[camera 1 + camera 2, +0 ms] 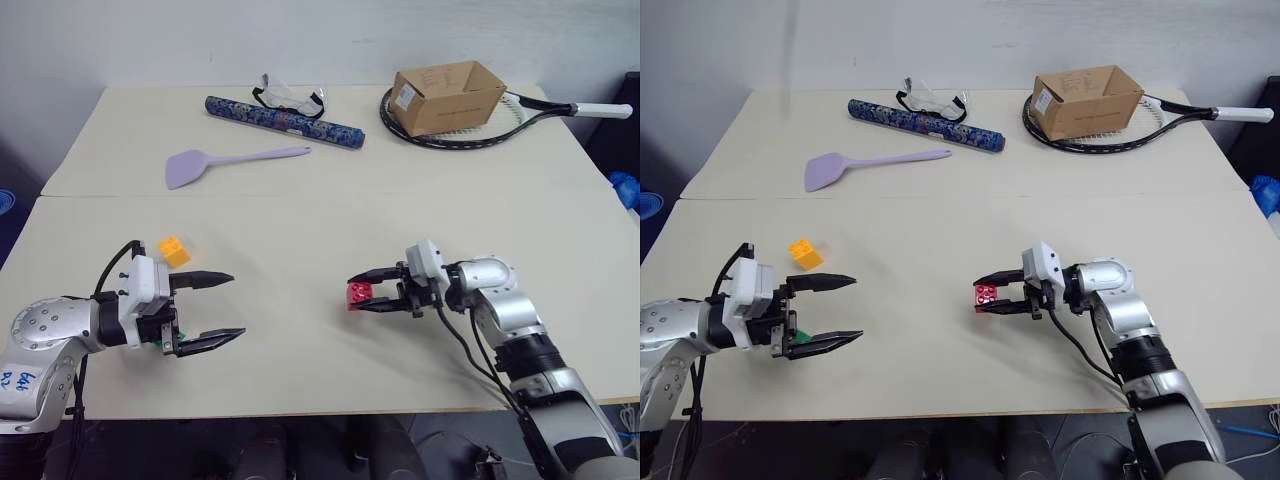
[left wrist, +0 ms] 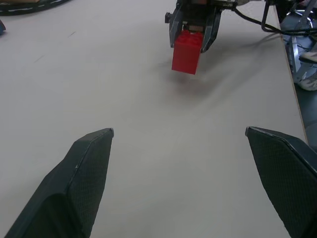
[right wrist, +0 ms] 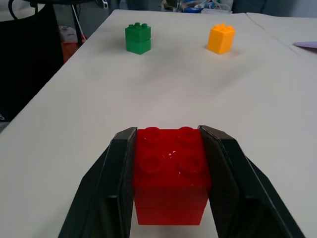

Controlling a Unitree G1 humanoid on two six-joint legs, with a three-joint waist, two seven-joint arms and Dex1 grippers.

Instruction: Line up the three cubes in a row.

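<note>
1. Pale cream surface (image 1: pixel 320 215) w/ a seam across the middle, plain white wall behind; clutter sits along the far edge, the bricks are on the near half.
2. Red cube (image 3: pixel 171 173) is held above the surface near centre-right, pinched between the two black fingers of the right gripper (image 1: pixel 378 291), pads flat on two opposite side faces, studs up.
3. Green cube (image 3: pixel 138 38) & yellow-orange cube (image 1: pixel 175 250) are on the robot's left side, apart from each other, both upright. Green is partly hidden behind the left gripper's lower finger in the head views.
4. Key relation: from the red cube the other two lie off to the robot's left, across bare surface. Green and yellow look roughly abreast of each other as seen from the right wrist, so red prob. has to travel left to join their line; right arm is the one already holding it.
5. Left gripper (image 1: pixel 215 308) hovers w/ jaws wide apart, holding nothing, pointing toward the red cube. It's the nearer arm for green and yellow.
6. Containers: brown cardboard box (image 1: pixel 448 95) at far right, top open, resting on a racket's head (image 1: pixel 500 118); can't tell if anything's inside.
7. Other stuff at far edge: lilac spatula (image 1: pixel 225 160), blue patterned roll (image 1: pixel 283 122), safety goggles (image 1: pixel 288 97). All well apart from the cubes.
</note>
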